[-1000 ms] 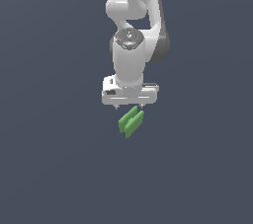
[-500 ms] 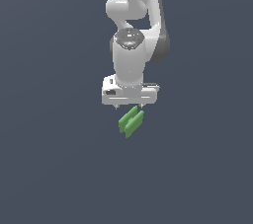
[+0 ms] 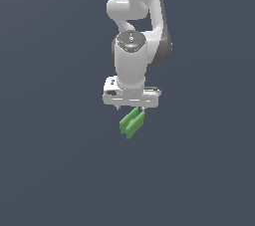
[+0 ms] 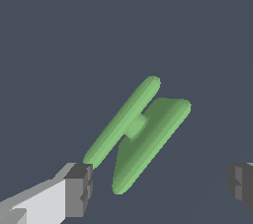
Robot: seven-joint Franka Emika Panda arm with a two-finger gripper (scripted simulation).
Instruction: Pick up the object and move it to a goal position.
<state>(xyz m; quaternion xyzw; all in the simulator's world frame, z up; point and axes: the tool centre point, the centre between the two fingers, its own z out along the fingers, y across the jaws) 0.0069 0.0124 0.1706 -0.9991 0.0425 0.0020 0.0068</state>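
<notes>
The object [image 3: 132, 123] is a small bright green piece of two parallel bars joined at the middle, lying on the dark grey floor. In the wrist view the object [image 4: 138, 133] lies diagonally between and beyond the two dark fingertips. My white gripper [image 3: 130, 106] hangs directly above the object's far end in the exterior view, its fingers pointing down. The gripper [image 4: 160, 186] is open, with the fingers [image 4: 79, 188] spread wide and nothing held between them.
A plain dark grey floor [image 3: 50, 170] surrounds the object. The white arm [image 3: 137, 16] rises behind the gripper.
</notes>
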